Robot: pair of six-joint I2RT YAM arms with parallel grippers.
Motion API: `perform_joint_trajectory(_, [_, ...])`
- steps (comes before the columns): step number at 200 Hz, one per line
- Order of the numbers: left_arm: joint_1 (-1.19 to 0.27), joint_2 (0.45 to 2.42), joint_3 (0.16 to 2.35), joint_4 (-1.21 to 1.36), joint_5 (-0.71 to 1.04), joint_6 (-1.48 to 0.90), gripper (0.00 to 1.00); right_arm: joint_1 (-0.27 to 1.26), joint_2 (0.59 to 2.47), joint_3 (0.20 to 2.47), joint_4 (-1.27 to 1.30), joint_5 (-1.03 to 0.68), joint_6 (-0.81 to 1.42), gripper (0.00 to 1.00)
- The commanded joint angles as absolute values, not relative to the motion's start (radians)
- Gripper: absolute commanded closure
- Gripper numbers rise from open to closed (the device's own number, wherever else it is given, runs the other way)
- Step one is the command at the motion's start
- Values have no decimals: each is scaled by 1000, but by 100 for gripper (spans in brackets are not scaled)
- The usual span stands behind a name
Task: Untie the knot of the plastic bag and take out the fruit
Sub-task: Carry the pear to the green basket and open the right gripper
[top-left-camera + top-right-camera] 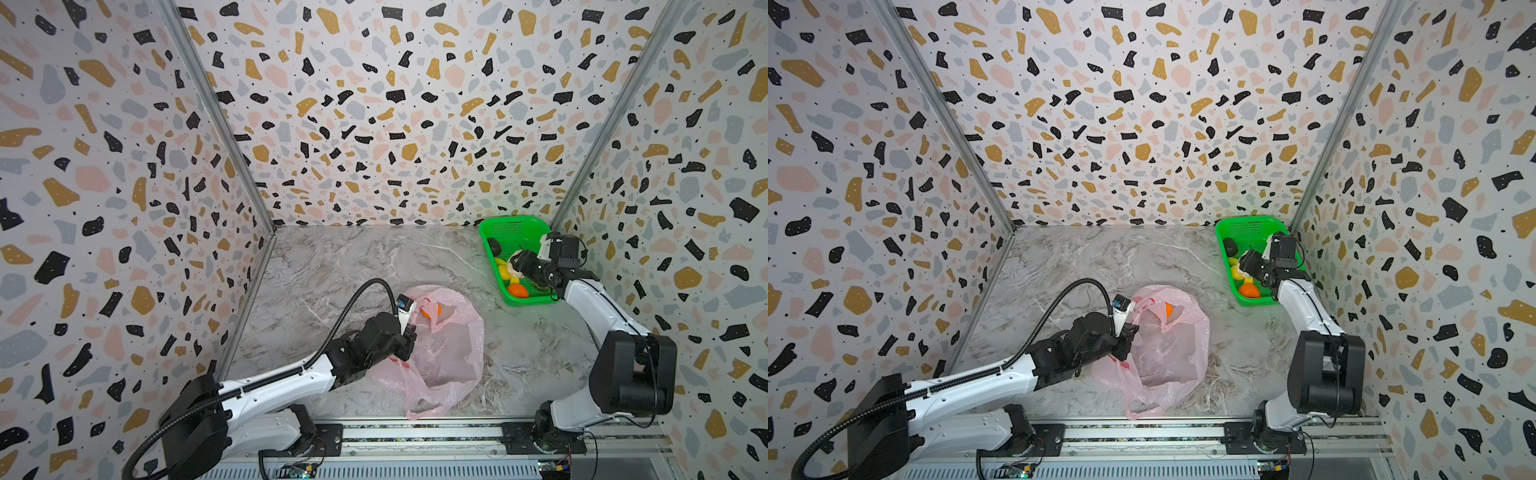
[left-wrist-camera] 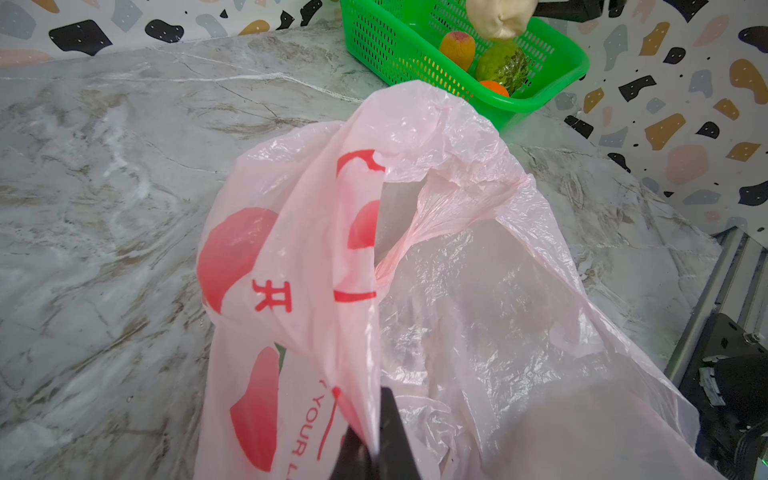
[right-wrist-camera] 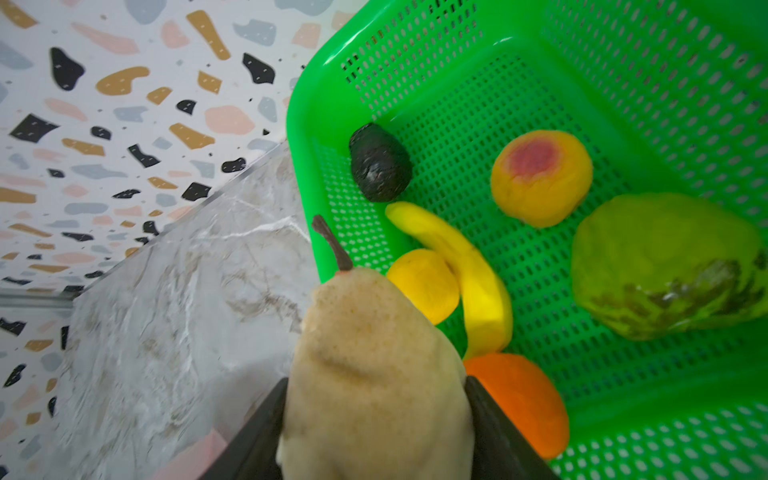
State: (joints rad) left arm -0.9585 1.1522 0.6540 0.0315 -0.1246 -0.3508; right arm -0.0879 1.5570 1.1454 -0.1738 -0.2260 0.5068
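While my right end effector (image 3: 376, 380) pinches pear (image 3: 370, 332): basket (image 3: 300, 124) just below it
left end effector (image 2: 374, 440): clamped on bag (image 2: 457, 291)

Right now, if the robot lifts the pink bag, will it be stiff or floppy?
Probably floppy: the bag lies crumpled and sagging. Likely light, as the film is thin and see-through. The orange inside might roll.

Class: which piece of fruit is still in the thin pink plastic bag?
The round orange fruit at the pink bag's far end. The other pieces lie in the bright green perforated basket, except the beige pear held in jaws above it.
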Motion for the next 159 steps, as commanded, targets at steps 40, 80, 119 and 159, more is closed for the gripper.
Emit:
perform_joint_trajectory(40, [-955,1149,665,68,-110,-334,100,-149,1754,1350,-143,-127,477,44])
perform_joint_trajectory(80, [-954,1155,673,62,-110,-332,100,-152,1816,1378,-152,-111,467,40])
perform_joint_trajectory(119, [-954,1154,674,58,-110,-334,100,-152,1825,1384,-161,-97,459,25])
perform_joint_trajectory(159, [-954,1149,674,55,-112,-333,100,-153,1813,1379,-159,-99,461,21])
